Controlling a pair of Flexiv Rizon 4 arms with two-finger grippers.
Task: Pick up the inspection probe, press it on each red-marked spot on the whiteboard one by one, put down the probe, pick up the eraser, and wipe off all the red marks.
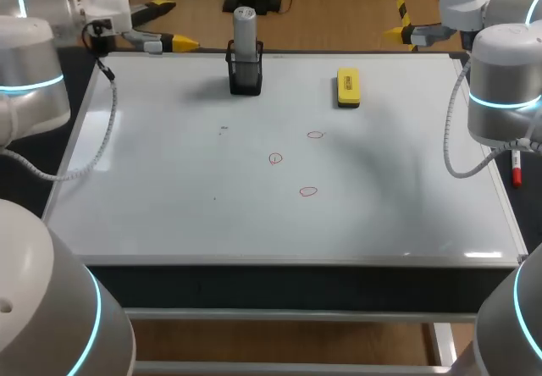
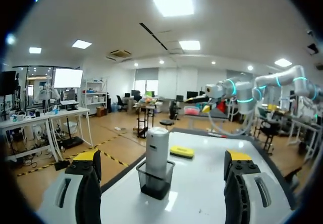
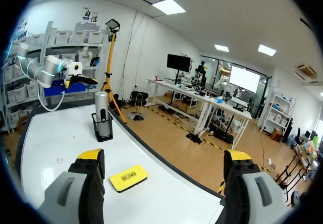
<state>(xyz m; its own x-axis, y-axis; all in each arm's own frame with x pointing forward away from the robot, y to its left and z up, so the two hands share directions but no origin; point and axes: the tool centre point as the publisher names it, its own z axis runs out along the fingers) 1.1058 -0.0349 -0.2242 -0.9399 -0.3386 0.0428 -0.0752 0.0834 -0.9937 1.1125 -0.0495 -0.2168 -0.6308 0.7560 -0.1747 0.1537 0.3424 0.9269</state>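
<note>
The inspection probe [image 1: 245,37], a grey cylinder, stands upright in a black holder [image 1: 245,78] at the back of the whiteboard [image 1: 169,198]. A yellow eraser [image 1: 348,86] lies to its right. Three small red circles [image 1: 275,158] [image 1: 315,135] [image 1: 308,192] mark the board's middle. My left gripper [image 1: 174,43] hovers at the back left edge, open and empty; in its wrist view [image 2: 162,161] the probe [image 2: 157,151] stands some way ahead, between the fingers' line of sight. My right gripper [image 1: 405,30] hangs beyond the back right corner, open [image 3: 164,158], with the eraser [image 3: 128,177] ahead of it and the probe [image 3: 102,114] further off.
A red marker pen [image 1: 516,168] lies just beyond the whiteboard's right frame. Both arms' grey cables hang over the board's side edges [image 1: 108,130] [image 1: 457,152]. Apart from the red circles, the board's front half bears only a few faint specks.
</note>
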